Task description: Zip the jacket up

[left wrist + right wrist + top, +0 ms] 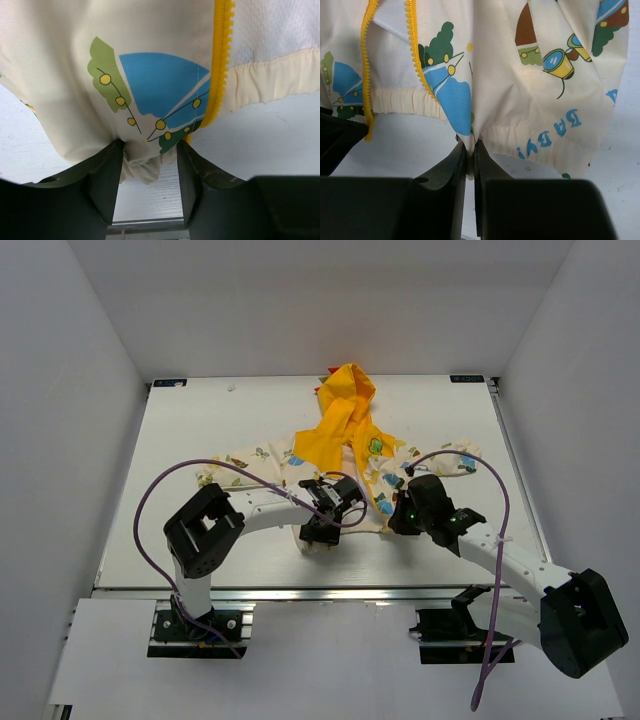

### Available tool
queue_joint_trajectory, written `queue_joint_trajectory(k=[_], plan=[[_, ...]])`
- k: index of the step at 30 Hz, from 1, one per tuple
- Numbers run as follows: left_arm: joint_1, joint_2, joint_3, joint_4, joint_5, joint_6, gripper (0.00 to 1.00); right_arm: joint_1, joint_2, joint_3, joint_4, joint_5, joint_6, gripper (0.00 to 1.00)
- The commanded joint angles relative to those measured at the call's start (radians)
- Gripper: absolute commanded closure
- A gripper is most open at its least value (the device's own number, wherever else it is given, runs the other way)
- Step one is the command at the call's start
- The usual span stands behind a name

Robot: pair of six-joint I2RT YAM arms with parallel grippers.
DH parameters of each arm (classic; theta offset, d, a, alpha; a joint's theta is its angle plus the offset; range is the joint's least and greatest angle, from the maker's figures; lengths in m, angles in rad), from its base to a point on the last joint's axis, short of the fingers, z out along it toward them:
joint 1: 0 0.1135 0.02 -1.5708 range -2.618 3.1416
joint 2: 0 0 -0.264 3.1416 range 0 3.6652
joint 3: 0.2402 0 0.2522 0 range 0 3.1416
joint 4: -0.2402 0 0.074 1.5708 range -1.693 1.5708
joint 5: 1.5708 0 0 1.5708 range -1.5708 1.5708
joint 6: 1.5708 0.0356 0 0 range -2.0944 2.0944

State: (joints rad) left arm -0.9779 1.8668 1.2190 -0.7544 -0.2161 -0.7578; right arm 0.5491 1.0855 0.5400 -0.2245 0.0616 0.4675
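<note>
A small hooded jacket point(340, 440) lies spread on the middle of the white desk point(200, 430), hood point(345, 390) toward the far edge and bottom hem point(405, 102) toward the two arms, its front unzipped

The garment looks light, thin and limp: it will likely fold, bunch and slide over the smooth desk rather than keep any shape, so one side probably has to be held taut while the other is worked. The gathered, elastic hem beside the zipper's foot looks like the firmest place to take hold, and both arms are on it. The left claw point(149, 155) is closing on a puckered wad of hem just left of one zipper tape point(220, 65), its jaws still half open around the cloth between them. The right claw point(470, 150) is pressed nearly together on a thin fold of hem on the other front panel, just right of that panel's tape point(412, 45)

Hood and yoke are yellow-orange; body and sleeves are cream, printed with blue, green and brown cartoon shapes. A pale lining shows between the two tapes, which run apart from each other. The small yellow teeth stand in neat rows along each edge. No slider can be made out in any view. Blue letters point(550, 137) run along the hem on the right
</note>
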Motion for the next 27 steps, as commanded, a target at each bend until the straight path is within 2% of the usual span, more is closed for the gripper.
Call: queue_joint_trajectory(k=[1, 4, 5, 9, 11, 21, 27], plan=[[-0.012, 0.094, -0.072, -0.039, -0.008, -0.054, 0.44, -0.009, -0.007, -0.009, -0.006, 0.043, 0.013, 1.00], [-0.012, 0.072, -0.082, -0.043, -0.032, -0.060, 0.52, -0.021, 0.013, -0.003, -0.030, 0.067, 0.034, 1.00], [-0.012, 0.066, -0.081, -0.065, -0.043, -0.066, 0.61, -0.032, 0.020, -0.003, -0.035, 0.069, 0.037, 1.00], [-0.012, 0.017, -0.056, -0.114, -0.091, -0.066, 0.80, -0.070, 0.065, -0.017, -0.023, 0.050, 0.048, 1.00], [-0.012, -0.023, -0.049, -0.121, -0.103, -0.061, 0.83, -0.089, 0.082, -0.021, -0.007, 0.038, 0.048, 1.00], [0.033, -0.231, -0.056, -0.129, -0.097, -0.005, 0.82, -0.126, 0.254, -0.026, 0.028, 0.030, 0.071, 1.00], [0.174, -0.402, -0.153, -0.097, -0.036, 0.023, 0.82, -0.166, 0.257, -0.054, 0.033, 0.050, 0.089, 1.00]])
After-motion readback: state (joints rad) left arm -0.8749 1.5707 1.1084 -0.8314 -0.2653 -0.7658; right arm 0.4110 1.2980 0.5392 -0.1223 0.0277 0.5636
